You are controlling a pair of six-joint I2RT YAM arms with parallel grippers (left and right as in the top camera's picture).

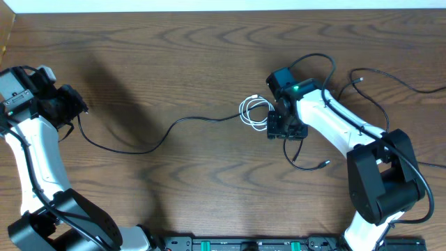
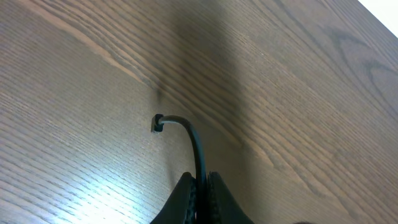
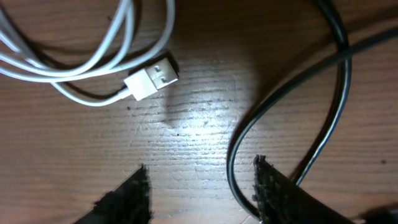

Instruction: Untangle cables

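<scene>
Overhead, left side: I see the left fingers (image 1: 72,106) at the far left of the desk (image 1: 174,56). The first black cable (image 1: 160,136) leaves them, sags toward the near edge, then climbs to the white cable (image 1: 254,111).
Overhead, right side: the right fingers (image 1: 282,127) sit just beside the white cable's small coil, on its right.
Second black cable (image 1: 324,165): it comes out from under the right arm, and its plug end lies loose on the desk.
Left wrist, grip: the fingers are pressed together, pinching the first black cable. Its black plug (image 2: 158,123) arches out past the tips. The plug is in the air, clear of the wood.
Right wrist, grip: the fingers are spread and pinch nothing, with mostly bare desk between them.
Right wrist, black strands: one curves just inside the right-hand fingertip. I cannot tell whether they touch.
Right wrist, white plug (image 3: 152,77): it lies flat ahead of the tips and apart from them. The white loops are bunched at upper left.
</scene>
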